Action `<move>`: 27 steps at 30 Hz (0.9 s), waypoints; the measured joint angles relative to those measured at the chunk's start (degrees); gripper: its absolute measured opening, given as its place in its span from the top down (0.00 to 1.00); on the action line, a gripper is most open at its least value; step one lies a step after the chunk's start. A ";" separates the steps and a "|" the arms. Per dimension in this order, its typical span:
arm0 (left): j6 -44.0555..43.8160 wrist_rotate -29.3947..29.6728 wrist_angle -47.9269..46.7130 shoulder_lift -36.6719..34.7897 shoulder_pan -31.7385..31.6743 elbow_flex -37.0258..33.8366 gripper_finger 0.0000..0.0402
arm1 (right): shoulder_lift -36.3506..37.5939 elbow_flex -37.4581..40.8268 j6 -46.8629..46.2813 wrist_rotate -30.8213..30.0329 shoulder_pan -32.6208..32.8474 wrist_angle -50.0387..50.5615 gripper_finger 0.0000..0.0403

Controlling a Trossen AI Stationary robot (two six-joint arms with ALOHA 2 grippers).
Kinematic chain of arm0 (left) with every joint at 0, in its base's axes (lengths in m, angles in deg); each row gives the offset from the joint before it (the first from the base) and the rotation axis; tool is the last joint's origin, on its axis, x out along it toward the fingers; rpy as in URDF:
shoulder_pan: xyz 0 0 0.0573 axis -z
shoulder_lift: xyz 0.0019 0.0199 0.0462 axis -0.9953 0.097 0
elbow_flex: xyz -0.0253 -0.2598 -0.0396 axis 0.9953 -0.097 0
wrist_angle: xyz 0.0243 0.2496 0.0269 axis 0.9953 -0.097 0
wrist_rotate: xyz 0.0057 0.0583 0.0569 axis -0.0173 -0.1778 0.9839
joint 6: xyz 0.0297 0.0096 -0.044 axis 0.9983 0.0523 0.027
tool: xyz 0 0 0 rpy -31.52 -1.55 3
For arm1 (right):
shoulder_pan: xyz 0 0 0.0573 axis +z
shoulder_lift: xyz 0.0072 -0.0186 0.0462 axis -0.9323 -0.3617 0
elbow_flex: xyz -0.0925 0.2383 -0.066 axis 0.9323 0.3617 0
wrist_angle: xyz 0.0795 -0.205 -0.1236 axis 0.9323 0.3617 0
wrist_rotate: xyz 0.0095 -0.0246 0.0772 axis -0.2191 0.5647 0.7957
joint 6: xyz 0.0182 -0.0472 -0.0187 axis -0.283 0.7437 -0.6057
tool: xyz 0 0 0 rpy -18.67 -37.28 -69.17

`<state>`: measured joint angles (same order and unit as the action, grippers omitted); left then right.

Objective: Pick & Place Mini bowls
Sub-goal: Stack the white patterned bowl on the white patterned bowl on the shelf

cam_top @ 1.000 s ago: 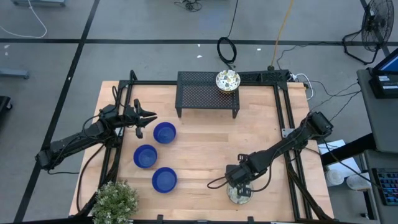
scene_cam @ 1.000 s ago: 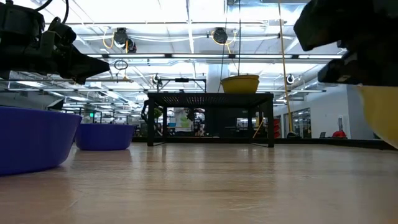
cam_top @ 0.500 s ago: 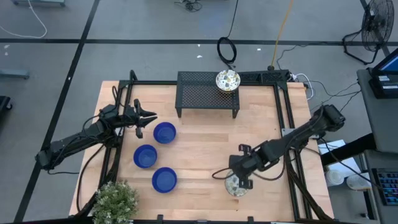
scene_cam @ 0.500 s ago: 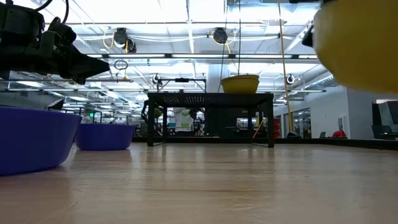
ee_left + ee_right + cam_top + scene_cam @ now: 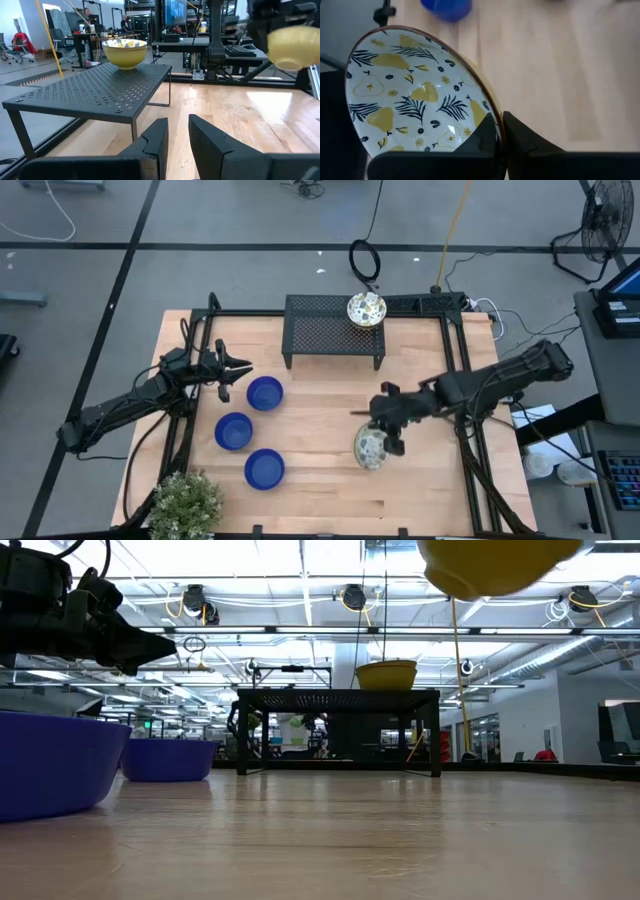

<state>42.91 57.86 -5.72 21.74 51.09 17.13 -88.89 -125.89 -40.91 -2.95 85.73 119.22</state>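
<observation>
High view, right tool [image 5: 390, 442] pinching patterned bowl [image 5: 369, 448]

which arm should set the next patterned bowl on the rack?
Right. Its tool is already shut on a patterned bowl, lifted off the table and not far from the rack, where one bowl already sits. The left tool is open and empty beside the blue bowls.

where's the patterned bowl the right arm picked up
In the high view the patterned bowl hangs off the table in the right gripper, right of the three blue bowls and in front of the black rack.
</observation>
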 joint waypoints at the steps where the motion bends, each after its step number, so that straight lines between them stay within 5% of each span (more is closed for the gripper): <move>1: 0.02 0.00 0.02 -0.01 0.00 0.00 0.80 | 0.53 0.00 1.69 0.06 -1.05 -0.69 0.99; 14: 0.01 0.00 0.02 0.00 0.01 0.00 0.80 | 4.25 -2.66 13.96 9.82 -22.05 -15.81 0.99; 21: 0.00 0.01 0.00 0.01 0.02 0.00 0.80 | -0.09 -13.83 13.76 16.80 -35.50 -15.84 0.99; 27: 0.00 0.00 0.00 0.01 0.02 0.00 0.80 | -9.17 -27.79 11.48 13.93 -41.92 -11.41 0.99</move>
<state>42.91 57.86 -5.72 21.75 51.11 17.13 -98.07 -153.68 -29.43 10.98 43.81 107.81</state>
